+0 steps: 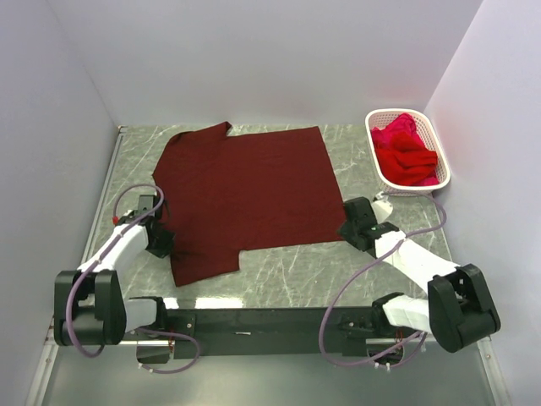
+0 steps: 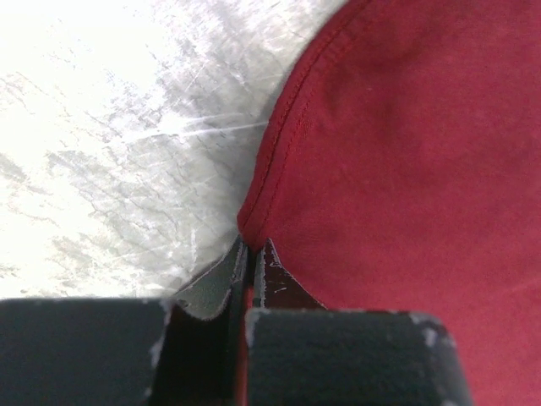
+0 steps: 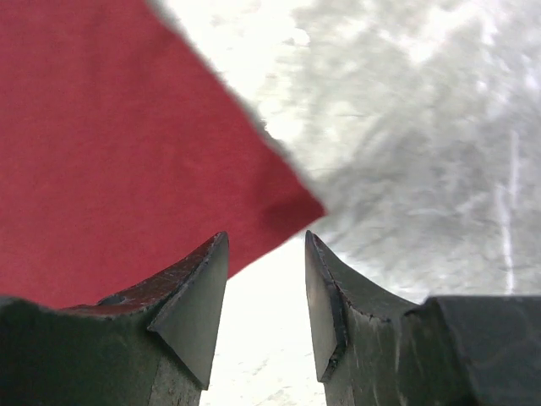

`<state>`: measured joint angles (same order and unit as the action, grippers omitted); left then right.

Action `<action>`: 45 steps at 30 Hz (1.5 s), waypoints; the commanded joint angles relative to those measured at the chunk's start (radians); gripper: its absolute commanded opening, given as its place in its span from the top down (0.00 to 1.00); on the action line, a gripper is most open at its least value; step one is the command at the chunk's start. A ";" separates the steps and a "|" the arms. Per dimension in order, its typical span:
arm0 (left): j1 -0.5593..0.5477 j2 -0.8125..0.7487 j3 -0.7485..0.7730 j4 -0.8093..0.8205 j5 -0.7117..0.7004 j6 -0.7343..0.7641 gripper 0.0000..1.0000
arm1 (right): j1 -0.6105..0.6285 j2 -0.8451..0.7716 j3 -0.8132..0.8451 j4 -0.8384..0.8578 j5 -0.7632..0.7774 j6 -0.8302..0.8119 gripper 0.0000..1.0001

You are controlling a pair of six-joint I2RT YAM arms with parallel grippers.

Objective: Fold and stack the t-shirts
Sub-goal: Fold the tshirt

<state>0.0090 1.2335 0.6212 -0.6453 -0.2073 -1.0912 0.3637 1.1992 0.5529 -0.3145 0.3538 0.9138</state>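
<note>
A dark maroon t-shirt (image 1: 245, 190) lies spread flat on the marble table, one sleeve toward the back left and one toward the front left. My left gripper (image 1: 161, 222) is shut on the shirt's left edge; the left wrist view shows the hemmed edge (image 2: 279, 161) pinched between the jaws. My right gripper (image 1: 348, 227) is open and empty just off the shirt's front right corner (image 3: 296, 203), which lies ahead of the gap between the fingertips. Brighter red shirts (image 1: 406, 152) lie bunched in the basket.
A white slotted plastic basket (image 1: 442, 161) stands at the back right against the wall. White walls close in the table on three sides. Bare marble (image 1: 338, 271) shows in front of the shirt.
</note>
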 commanded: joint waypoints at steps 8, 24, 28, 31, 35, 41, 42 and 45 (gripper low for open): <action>0.032 -0.094 0.031 -0.014 0.005 0.059 0.99 | -0.060 0.043 0.004 -0.021 -0.061 0.059 0.53; 0.075 -0.100 0.045 0.009 0.055 0.113 0.99 | -0.062 0.165 0.041 -0.047 -0.098 0.079 1.00; 0.075 -0.160 0.034 -0.034 0.057 0.096 0.99 | -0.060 0.093 0.001 -0.064 -0.110 0.062 1.00; 0.077 -0.207 0.029 -0.062 0.060 0.073 0.99 | -0.062 -0.004 -0.028 -0.112 -0.101 0.050 1.00; 0.077 -0.290 0.034 -0.134 0.054 0.022 0.99 | -0.063 -0.140 -0.056 -0.169 -0.104 0.043 1.00; 0.077 -0.364 0.028 -0.174 0.062 -0.003 0.99 | -0.063 -0.196 -0.065 -0.198 -0.136 0.033 1.00; 0.078 -0.359 0.031 -0.157 0.057 -0.003 0.99 | -0.062 -0.190 -0.048 -0.192 -0.134 0.030 1.00; 0.077 -0.298 0.070 -0.120 0.065 0.011 0.99 | -0.068 -0.133 0.017 -0.179 -0.131 0.007 1.00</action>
<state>0.0803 0.9001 0.6304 -0.7906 -0.1436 -1.0760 0.3058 1.0325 0.4992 -0.4923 0.2073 0.9501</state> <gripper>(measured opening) 0.039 0.015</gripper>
